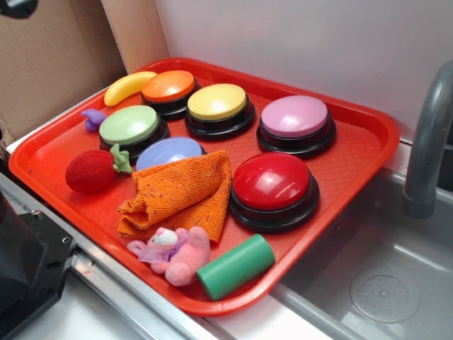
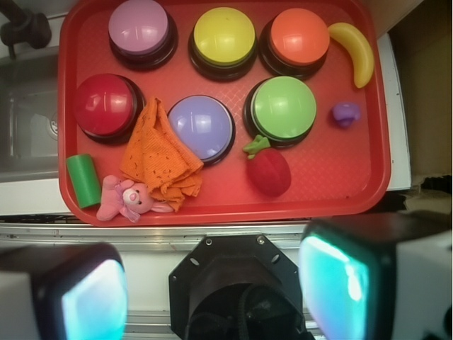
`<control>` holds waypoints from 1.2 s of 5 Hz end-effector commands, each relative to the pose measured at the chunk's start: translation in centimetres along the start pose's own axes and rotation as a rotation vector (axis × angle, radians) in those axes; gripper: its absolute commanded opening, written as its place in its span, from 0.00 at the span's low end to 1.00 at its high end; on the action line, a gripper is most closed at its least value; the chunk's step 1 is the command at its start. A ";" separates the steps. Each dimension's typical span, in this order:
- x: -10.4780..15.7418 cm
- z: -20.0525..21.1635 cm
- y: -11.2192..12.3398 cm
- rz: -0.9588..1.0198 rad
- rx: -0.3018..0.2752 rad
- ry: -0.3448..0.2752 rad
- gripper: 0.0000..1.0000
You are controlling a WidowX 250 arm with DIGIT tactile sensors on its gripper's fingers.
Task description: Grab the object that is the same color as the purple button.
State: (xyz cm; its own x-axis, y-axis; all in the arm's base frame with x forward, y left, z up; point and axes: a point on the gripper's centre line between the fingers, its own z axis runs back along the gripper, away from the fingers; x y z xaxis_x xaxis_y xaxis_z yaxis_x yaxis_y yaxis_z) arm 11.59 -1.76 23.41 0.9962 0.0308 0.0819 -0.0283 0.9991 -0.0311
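Overhead, high above the tray [image 2: 368, 152]: hand [image 2: 212, 290] with both pads [image 2: 333, 276] spread well apart, nothing between them, only the mount visible in the gap. Barely visible in the exterior view.

Easily mistaken from up here: pink plush animal [image 2: 124, 200] with its lilac bow, or periwinkle-blue button [image 2: 201, 126], both closer to the middle of the tray than the real target. Wrong descent likely if colour alone guides the pick. Another risk: target very small, so a slight offset means pads closing on bare tray, or nudging it toward the rim. Crowding too, with the green button [image 2: 284, 108] just beside it on one side and the banana [image 2: 357, 49] near on the other; wide pads could clip either.

Purple button [image 2: 139, 27]: pinkish-lilac dome on a black base, at a far corner of the tray.

Object [image 2: 346, 113]: tiny, violet-purple, knobby and irregular, lying on bare tray between green button and tray edge. Probably light and prone to rolling.
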 end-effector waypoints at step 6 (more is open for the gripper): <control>5.5 -10.2 10.6 0.991 0.034 -0.272 1.00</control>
State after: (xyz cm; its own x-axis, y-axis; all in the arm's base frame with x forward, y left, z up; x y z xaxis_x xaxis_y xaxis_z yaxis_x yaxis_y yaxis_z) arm 17.84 8.18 12.49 0.4835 0.8422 0.2384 -0.8357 0.5252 -0.1605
